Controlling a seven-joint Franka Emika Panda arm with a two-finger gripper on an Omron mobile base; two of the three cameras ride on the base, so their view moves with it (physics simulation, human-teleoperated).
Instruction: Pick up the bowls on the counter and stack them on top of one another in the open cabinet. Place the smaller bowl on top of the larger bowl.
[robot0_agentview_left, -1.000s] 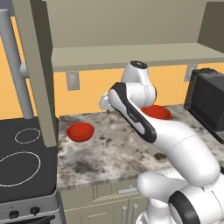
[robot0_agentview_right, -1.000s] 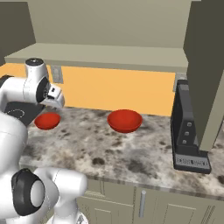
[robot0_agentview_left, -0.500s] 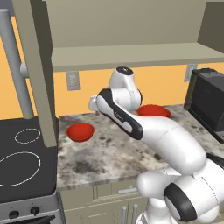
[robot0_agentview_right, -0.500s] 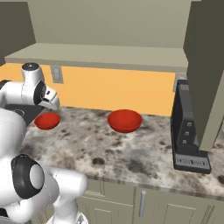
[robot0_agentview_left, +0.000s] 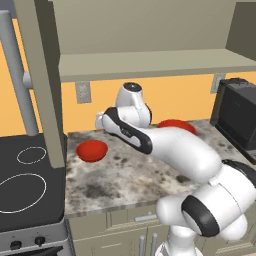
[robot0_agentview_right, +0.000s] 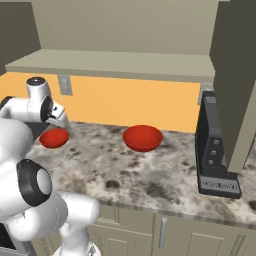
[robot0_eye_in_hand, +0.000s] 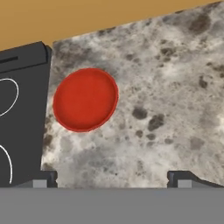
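Larger bowl (robot0_agentview_left: 172, 123) half hidden (behind arm)

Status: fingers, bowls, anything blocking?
Gripper open, empty, above the counter. Small bowl ahead by the stovetop; large bowl also on the counter. Nothing blocking the small bowl.

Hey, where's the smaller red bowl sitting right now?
The smaller bowl sits on the counter at its left end, close to the black stovetop. In the right base view it lies left of the larger bowl.
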